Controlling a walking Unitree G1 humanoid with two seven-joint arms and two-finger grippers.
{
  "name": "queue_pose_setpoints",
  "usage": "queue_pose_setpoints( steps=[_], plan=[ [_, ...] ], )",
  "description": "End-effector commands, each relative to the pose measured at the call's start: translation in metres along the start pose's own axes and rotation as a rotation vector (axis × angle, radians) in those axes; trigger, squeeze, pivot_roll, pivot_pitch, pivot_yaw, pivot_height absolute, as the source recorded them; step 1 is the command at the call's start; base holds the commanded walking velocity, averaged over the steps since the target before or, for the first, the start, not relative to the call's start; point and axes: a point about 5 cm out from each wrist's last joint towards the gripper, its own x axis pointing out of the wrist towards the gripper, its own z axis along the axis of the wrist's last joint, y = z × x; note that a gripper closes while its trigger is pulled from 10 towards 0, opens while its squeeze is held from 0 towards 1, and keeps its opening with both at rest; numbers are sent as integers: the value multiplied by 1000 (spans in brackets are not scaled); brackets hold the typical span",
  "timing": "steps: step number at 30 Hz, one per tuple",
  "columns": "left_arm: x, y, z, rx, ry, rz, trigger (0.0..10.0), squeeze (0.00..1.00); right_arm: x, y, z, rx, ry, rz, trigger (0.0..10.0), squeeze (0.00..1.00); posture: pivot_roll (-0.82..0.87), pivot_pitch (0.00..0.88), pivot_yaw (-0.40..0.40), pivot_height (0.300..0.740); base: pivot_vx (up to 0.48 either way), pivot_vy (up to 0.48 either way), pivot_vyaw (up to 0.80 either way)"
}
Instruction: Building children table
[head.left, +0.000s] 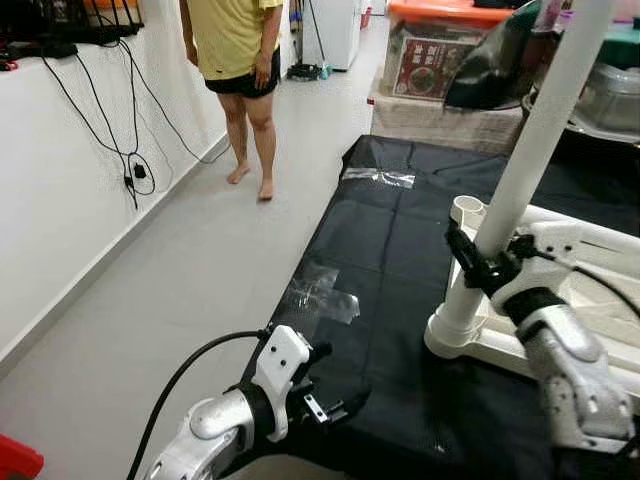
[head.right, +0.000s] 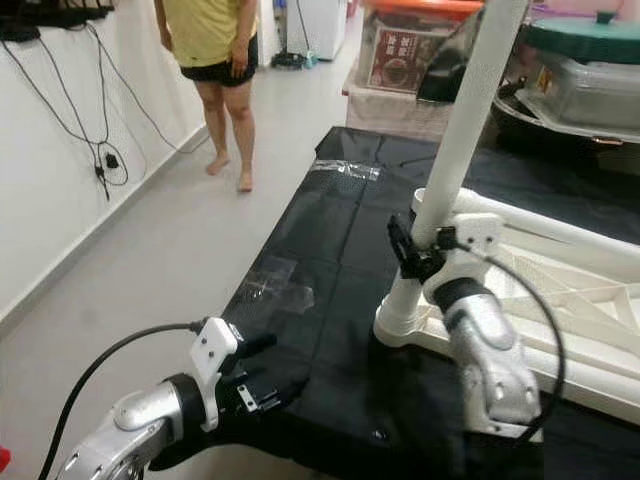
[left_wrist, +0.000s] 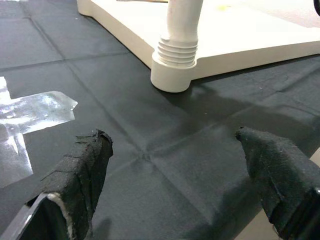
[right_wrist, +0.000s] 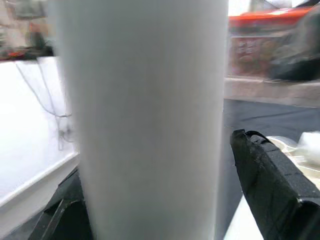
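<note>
An upturned white plastic children's table (head.left: 600, 340) lies on a black mat (head.left: 390, 240). A long white leg (head.left: 540, 120) rises tilted out of the threaded corner socket (head.left: 455, 335) nearest me. My right gripper (head.left: 482, 262) is open around that leg a little above the socket; in the right wrist view the leg (right_wrist: 150, 100) sits between the black fingers (right_wrist: 270, 190). My left gripper (head.left: 335, 382) hangs open low over the mat's front edge, left of the socket, with nothing between its fingers (left_wrist: 85, 165). The left wrist view looks at the socket (left_wrist: 175, 70).
A barefoot person (head.left: 240, 60) in a yellow shirt stands on the grey floor at the back left. Clear tape patches (head.left: 320, 295) hold the mat down. Boxes and tubs (head.left: 440, 60) line the back. Cables (head.left: 130, 170) hang down the white wall on the left.
</note>
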Motion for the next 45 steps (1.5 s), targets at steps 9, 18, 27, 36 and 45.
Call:
queue_pose_setpoints(
  steps=[9,18,27,36,45],
  plan=[
    [0,-3,-2,10,8,-6,10000,0,23,-11,15,122,91,421,10000,0,179,0,-66,740,0,0,0],
    [0,-3,-2,10,6,-1,10000,0,40,-9,22,109,153,685,10000,0,189,0,-74,740,0,0,0],
    [0,-3,-2,10,5,5,10000,0,47,5,2,92,216,773,0,0,199,0,-81,740,0,0,0],
    [2,-1,-3,12,3,6,10000,0,45,-10,-5,-22,120,230,0,0,179,0,-69,740,0,0,0],
    [5,3,-4,22,9,-10,10000,0,1,-12,-13,-32,68,-682,0,0,148,0,-36,740,0,0,0]
  ],
)
